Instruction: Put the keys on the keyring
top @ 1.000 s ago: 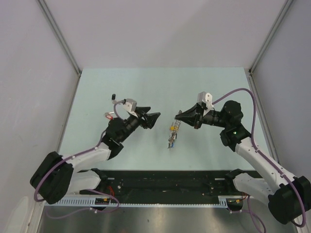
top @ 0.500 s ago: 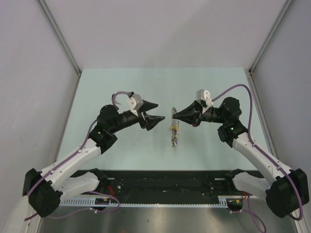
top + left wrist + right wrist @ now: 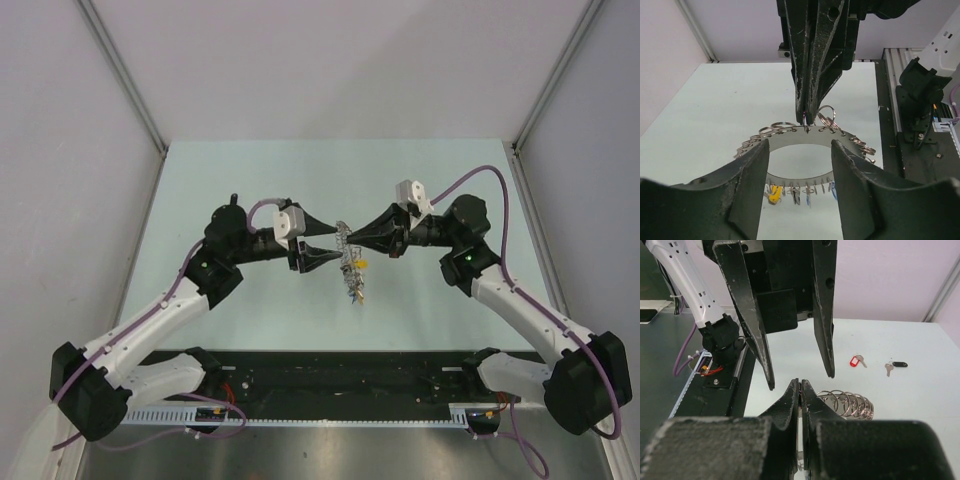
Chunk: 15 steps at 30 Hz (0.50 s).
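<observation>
The keyring (image 3: 800, 144), a flat silvery ring fringed with small rings and keys, hangs upright in mid-air (image 3: 349, 262). My right gripper (image 3: 799, 384) is shut on its top edge and shows in the top view (image 3: 353, 240). My left gripper (image 3: 800, 150) is open, with both fingers (image 3: 752, 185) on the same side of the ring, not touching it; it also shows in the top view (image 3: 330, 243). A yellow-headed key (image 3: 774, 194) hangs from the ring's lower edge. A red-headed key (image 3: 855, 361) and a black-headed key (image 3: 899, 364) lie on the table beyond the left gripper.
The pale green table (image 3: 420, 180) is walled on three sides by grey panels. A black rail with cables (image 3: 340, 375) runs along the near edge between the arm bases.
My left arm swung right and its open jaws now face the ring's flat side. My right gripper carried the hanging keyring a little left and up.
</observation>
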Each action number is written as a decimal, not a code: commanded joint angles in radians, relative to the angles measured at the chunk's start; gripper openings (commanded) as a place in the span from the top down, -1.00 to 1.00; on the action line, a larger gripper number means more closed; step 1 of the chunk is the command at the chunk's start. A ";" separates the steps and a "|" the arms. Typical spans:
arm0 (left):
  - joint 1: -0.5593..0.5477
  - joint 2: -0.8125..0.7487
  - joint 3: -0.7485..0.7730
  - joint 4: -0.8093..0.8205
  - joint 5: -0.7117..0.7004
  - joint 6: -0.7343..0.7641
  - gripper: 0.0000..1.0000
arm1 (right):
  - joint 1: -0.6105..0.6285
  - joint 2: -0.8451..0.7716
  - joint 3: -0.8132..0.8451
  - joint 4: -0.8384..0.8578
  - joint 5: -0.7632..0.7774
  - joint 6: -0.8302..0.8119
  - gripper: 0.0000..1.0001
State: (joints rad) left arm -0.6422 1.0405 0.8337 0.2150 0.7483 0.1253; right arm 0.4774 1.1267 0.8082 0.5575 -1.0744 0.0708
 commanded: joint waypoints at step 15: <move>0.004 -0.031 -0.031 0.034 0.029 -0.013 0.51 | 0.096 0.058 0.132 -0.021 0.036 -0.090 1.00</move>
State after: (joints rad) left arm -0.6407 1.0309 0.8055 0.2287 0.7643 0.1204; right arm 0.5564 1.1900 0.8700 0.5190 -1.0527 0.0216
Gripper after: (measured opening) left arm 0.282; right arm 0.017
